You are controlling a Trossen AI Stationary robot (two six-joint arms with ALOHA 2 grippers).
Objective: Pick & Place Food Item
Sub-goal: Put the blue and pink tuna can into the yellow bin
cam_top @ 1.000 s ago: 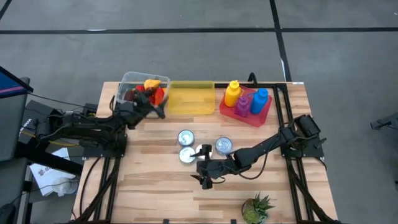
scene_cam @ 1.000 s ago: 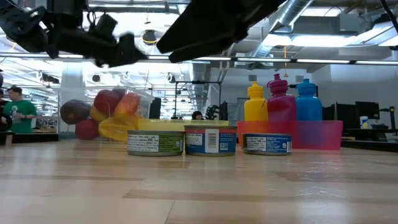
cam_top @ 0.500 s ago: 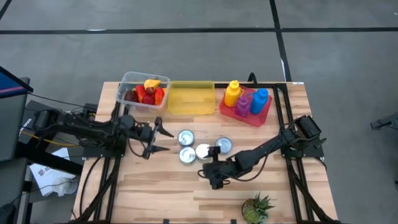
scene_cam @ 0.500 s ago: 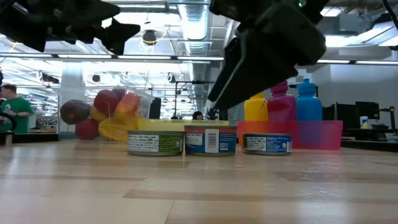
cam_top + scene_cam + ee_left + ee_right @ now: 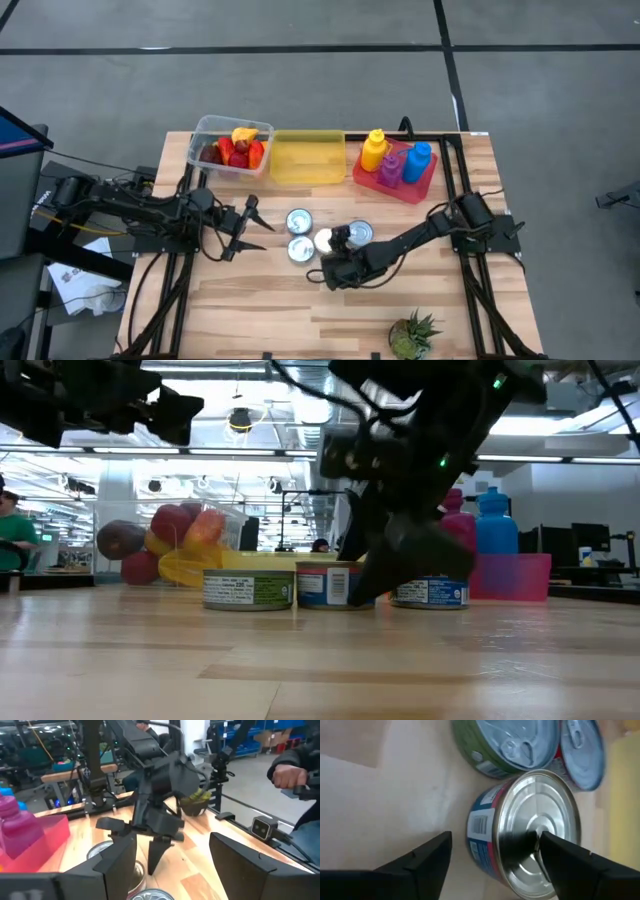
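Right gripper (image 5: 490, 865) spread wide around blue-labelled tin can (image 5: 525, 827); left gripper (image 5: 250, 226) open, empty, well apart.

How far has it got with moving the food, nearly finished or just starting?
Well under way, it seems. The yellow bin looks empty, and the cans still sit on the table. In hand: the right gripper is down at the blue-labelled can, one finger either side, open, not yet gripping. The left gripper hovers open beside the cans. Left to do: close, lift, carry and set down; I can't tell where.
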